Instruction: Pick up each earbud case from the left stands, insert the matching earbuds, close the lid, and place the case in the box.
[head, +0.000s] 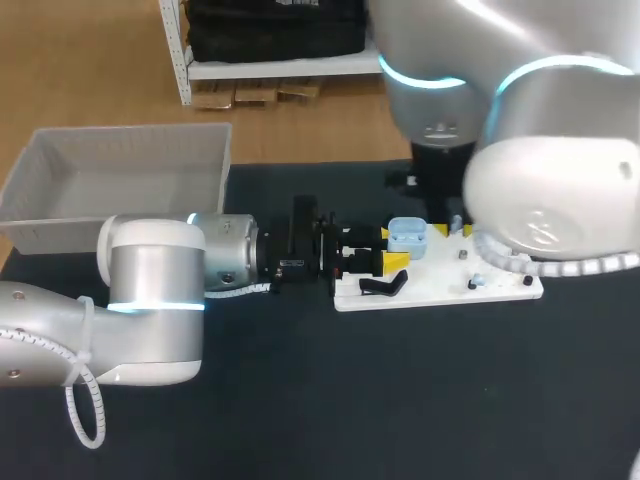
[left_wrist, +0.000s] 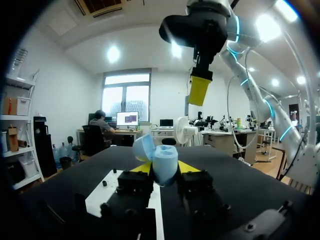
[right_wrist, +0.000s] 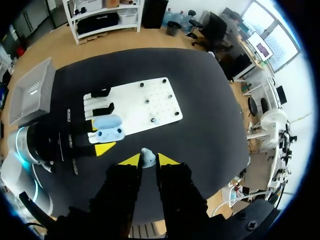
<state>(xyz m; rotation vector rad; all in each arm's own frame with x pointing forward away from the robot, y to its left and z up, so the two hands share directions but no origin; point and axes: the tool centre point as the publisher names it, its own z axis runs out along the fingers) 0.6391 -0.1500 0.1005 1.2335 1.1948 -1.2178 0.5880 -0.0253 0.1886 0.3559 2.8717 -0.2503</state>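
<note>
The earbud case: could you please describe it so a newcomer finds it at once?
A white board lies on the black table. At its left end the left gripper holds the earbud case. It is pale blue with its lid open; the stands beside it are black.

The open pale blue plastic earbud case (left_wrist: 164, 161) has a smooth, softly glossy shell, and the small pale blue plastic earbud (right_wrist: 147, 157) shows the same sheen. The flat white perforated board (head: 440, 282) looks like smooth matt plastic; the black curved stand (head: 384, 285) on it is dull black plastic. The black table cover (head: 400, 400) is matt, faintly cloth-like. The pale grey rectangular box (head: 120, 165) seems semi-matt plastic. The left arm (head: 150, 290) wears a glossy silver-white shell; the left gripper (left_wrist: 164, 169) has a matt black body and matt yellow tips
</note>
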